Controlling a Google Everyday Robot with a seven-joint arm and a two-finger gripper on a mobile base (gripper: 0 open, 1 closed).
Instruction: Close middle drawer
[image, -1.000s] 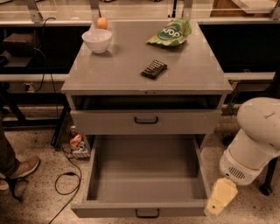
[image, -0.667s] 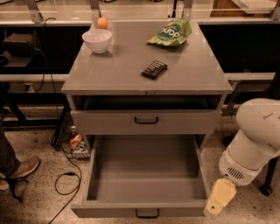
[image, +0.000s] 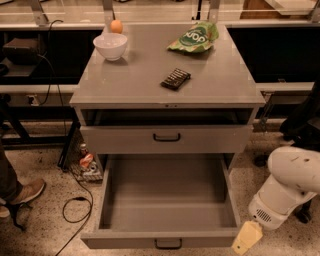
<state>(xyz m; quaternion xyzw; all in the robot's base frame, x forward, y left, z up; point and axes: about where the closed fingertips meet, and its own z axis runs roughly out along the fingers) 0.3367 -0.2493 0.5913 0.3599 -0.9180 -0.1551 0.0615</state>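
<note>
Middle drawer (image: 167, 192) of the grey cabinet (image: 150, 87) stands pulled far out toward the camera. Its low front and small black handle (image: 167, 243) sit at the bottom edge of the camera view. The gripper (image: 246, 237) hangs low at the outer end of that front, just beside the drawer's front corner; whether it touches the corner cannot be told, but it is mostly open. It carries nothing that can be seen. Behind the gripper, up and toward the picture's right edge, is the white arm (image: 287, 187), over open speckled floor (image: 45, 225).

Across from the gripper, the middle drawer's tray is a deep grey box with bare walls and a bare bottom. Past the drawer's far side a black cable (image: 75, 207) loops on the floor. Farther that way a brown shoe (image: 27, 192) shows at the picture's edge. A small can or bottle (image: 86, 161) stands by the cabinet's foot; which it is cannot be made out.

Above the gripper and farther back, the top drawer (image: 125, 140) sits a little forward of the cabinet, with a dark gap over its front. Higher still, on the cabinet top, a dark ridged bar (image: 176, 78) lies nearest the front edge. A green snack bag (image: 195, 37) lies at the back. A white bowl (image: 110, 46) stands at the far back corner with an orange (image: 116, 26) just behind it.
</note>
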